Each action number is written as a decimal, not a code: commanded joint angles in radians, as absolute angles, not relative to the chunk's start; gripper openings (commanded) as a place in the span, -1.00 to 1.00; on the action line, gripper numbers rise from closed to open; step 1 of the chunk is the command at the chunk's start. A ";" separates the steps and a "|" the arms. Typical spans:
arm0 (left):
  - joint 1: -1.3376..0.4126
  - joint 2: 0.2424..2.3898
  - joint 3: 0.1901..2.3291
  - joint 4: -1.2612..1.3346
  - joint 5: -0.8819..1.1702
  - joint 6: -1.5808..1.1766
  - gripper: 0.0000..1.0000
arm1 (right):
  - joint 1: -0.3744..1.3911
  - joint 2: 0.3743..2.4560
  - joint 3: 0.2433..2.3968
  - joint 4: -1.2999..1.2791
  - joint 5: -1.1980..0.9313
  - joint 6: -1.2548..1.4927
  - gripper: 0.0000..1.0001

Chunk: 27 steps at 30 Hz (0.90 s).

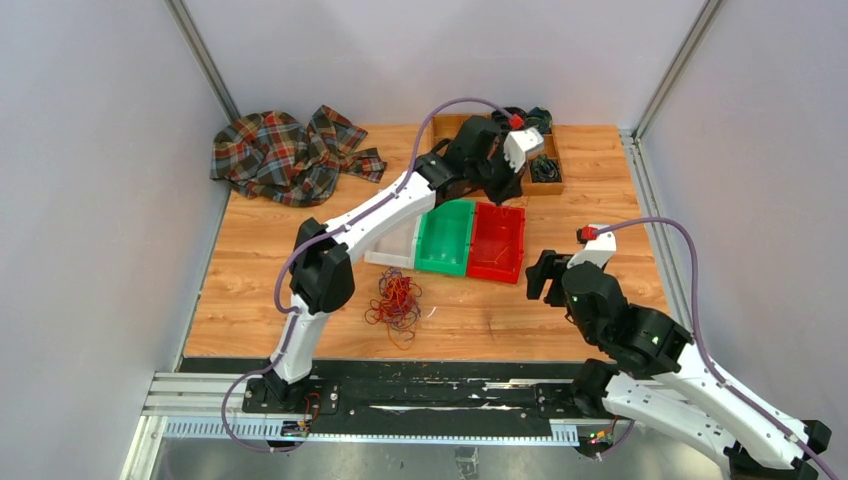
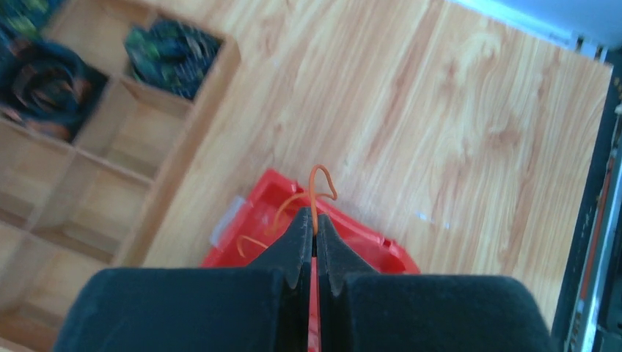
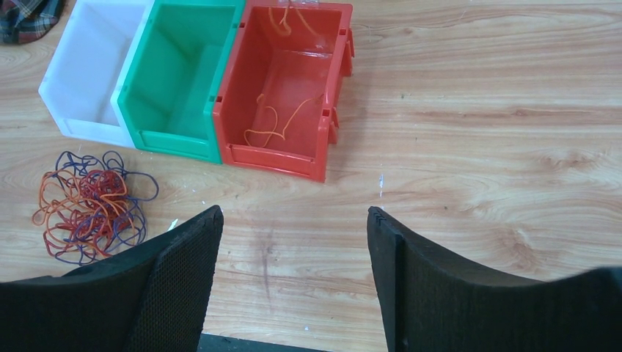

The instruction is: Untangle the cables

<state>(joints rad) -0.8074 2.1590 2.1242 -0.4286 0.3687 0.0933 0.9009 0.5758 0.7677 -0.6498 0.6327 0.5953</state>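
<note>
**Top external.** The tangle of thin red, purple and orange cables [image 1: 397, 300] lies on the wooden tabletop [image 1: 600, 170], just in front of the white plastic bin [image 1: 392, 247]. It is a roughly round clump with no clear long axis, and single strands cannot be told apart. The left gripper [image 1: 500, 195] hangs over the far end of the red plastic bin [image 1: 497, 243]; its fingertips are hidden under the wrist. The right gripper [image 1: 540, 275] sits right of that bin, above bare wood. The green plastic bin [image 1: 446, 237] stands between the white and red ones. A plaid cloth [image 1: 290, 155] is at far left.

**Left wrist.** The left gripper [image 2: 315, 220] is clenched on a single orange cable strand [image 2: 317, 194]. The strand runs straight up out of the fingertips, its tip bent into a hook. Its lower run is hidden between the jaws. A wooden compartment tray [image 2: 183, 139] is blurred, its contents dark and unclear.

**Right wrist.** The right gripper [image 3: 293, 216] is spread wide and holds nothing. The tangle [image 3: 88, 205] is at left. A loose orange strand [image 3: 275, 125] lies curled in the red bin [image 3: 282, 158]. Another is cut off by the top edge.
</note>
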 commanded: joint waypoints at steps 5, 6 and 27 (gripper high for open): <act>-0.807 2.052 1.822 -0.412 0.363 0.098 -0.99 | 0.890 0.550 0.767 -0.667 0.671 0.627 0.42; -0.808 2.043 1.787 -0.409 0.361 0.098 -0.99 | 0.890 0.554 0.770 -0.666 0.671 0.627 0.42; -0.736 1.927 1.911 -0.667 0.427 0.235 0.69 | 0.890 0.652 0.849 -0.632 0.701 0.578 0.44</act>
